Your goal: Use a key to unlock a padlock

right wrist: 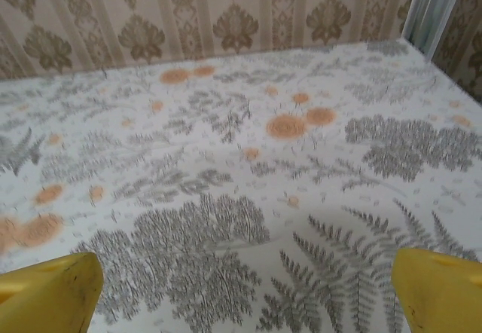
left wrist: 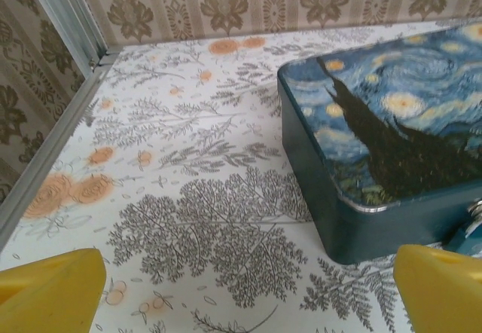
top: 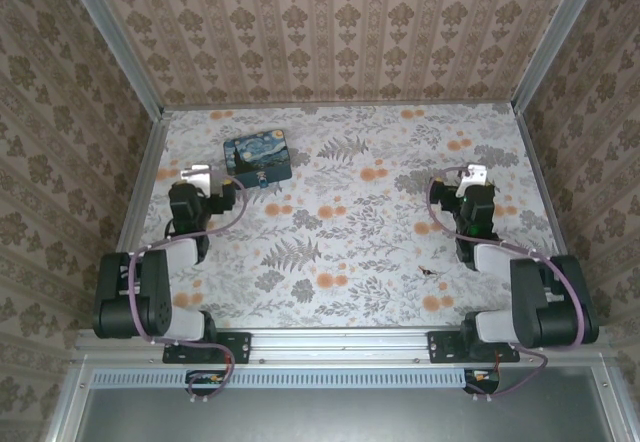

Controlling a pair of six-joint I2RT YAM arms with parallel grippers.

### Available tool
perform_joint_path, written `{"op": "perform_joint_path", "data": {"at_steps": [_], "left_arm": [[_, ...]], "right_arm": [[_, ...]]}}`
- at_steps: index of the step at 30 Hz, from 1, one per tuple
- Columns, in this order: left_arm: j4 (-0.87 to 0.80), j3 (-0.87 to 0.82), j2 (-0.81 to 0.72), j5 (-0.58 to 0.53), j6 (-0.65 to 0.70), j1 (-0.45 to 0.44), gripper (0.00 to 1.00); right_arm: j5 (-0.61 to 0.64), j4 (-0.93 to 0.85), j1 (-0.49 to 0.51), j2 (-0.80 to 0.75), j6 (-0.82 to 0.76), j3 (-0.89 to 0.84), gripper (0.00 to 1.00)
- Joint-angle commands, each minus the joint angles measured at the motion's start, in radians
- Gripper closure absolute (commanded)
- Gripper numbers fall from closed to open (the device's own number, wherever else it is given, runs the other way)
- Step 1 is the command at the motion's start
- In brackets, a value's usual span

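Note:
A tiny padlock (top: 263,179) hangs at the near side of the blue-and-yellow night-sky box (top: 258,157). In the left wrist view a metal glint of the padlock (left wrist: 475,212) peeks in at the right edge, below the box (left wrist: 392,137). The key (top: 432,274), a tiny dark sliver, lies on the floral floor just left of the right arm. My left gripper (top: 199,176) hovers left of the box, open, its yellow fingers (left wrist: 53,288) wide apart over bare floor. My right gripper (top: 470,178) is open too, with nothing between its fingers (right wrist: 440,291).
Patterned walls close in the floor on three sides, with metal rails (top: 150,177) along their bases. A metal corner post (left wrist: 64,13) stands to the left of my left gripper. The two arm bases sit on the near rail (top: 340,342).

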Motion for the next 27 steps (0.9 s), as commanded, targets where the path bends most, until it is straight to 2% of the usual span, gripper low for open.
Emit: {"op": "perform_joint_path", "data": {"at_steps": [1,4,8,12,14,20,27], "left_arm": [[-0.149,0.056,-0.047,-0.032,-0.042,0.009,0.00],[-0.223,0.098,-0.061,-0.051,-0.080,0.015,0.00],[-0.389,0.225,-0.035,-0.019,-0.215,0.064,0.00],[-0.571,0.414,0.073,0.064,-0.280,0.101,0.00],[-0.629,0.496,0.137,0.111,-0.286,0.105,0.00],[-0.722,0.698,0.320,0.205,-0.334,0.106,0.00],[-0.791,0.902,0.519,0.288,-0.359,0.077,0.00]], "right_arm": [[-0.012,-0.207,-0.006,-0.061,0.057,0.082,0.01],[-0.040,-0.298,-0.012,-0.099,0.174,0.121,0.00],[-0.252,-0.355,-0.012,-0.097,0.279,0.186,0.00],[-0.415,-0.454,0.001,0.023,0.459,0.336,0.01],[-0.476,-0.518,0.031,0.118,0.499,0.433,0.06],[-0.537,-0.566,0.106,0.309,0.642,0.608,0.10],[-0.569,-0.583,0.177,0.494,0.716,0.736,0.12]]}}
